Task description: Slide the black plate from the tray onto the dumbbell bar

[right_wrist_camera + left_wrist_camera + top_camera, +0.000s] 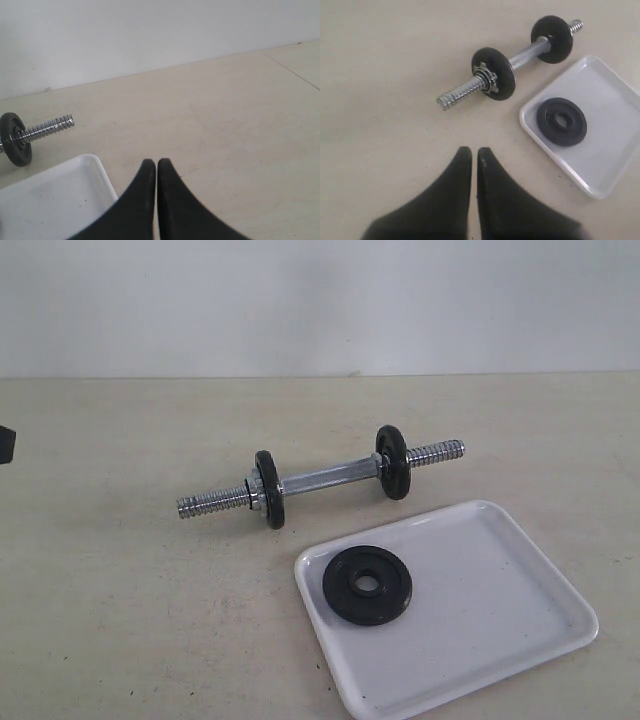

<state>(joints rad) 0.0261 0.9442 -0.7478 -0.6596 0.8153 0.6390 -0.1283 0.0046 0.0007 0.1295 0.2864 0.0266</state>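
- left end effector: black fingers pressed together, only a thin slit between them, gripping nothing.
- It hangs over bare bench, clear of the tray, out past the tray corner nearest the black plate.
- Its tips point at one threaded end of the dumbbell bar, with a gap of bare bench in between.
- right end effector: same state, fingers closed tip to tip, gripping nothing.
- It's over bare bench just beside a rounded tray corner. Can't tell how high it sits.
- Black plate: lies flat inside the tray, centre hole facing up, at the tray's left end in the exterior view. It sits close to the rim there; can't tell if it touches. The rest of the tray floor is bare white.
- Tray: flat on the bench, sitting skewed in the exterior view.
- Dumbbell bar: on the bench just past the tray's far long edge, not touching the tray and roughly parallel to that edge.
- Bar carries two small black discs standing on edge, smooth chrome between them, bare threads sticking out past each.
- Star-shaped chrome collar sits against the outer face of the disc nearer the left end effector.
- Plain pale wall behind the bench, beyond the bar from the tray.
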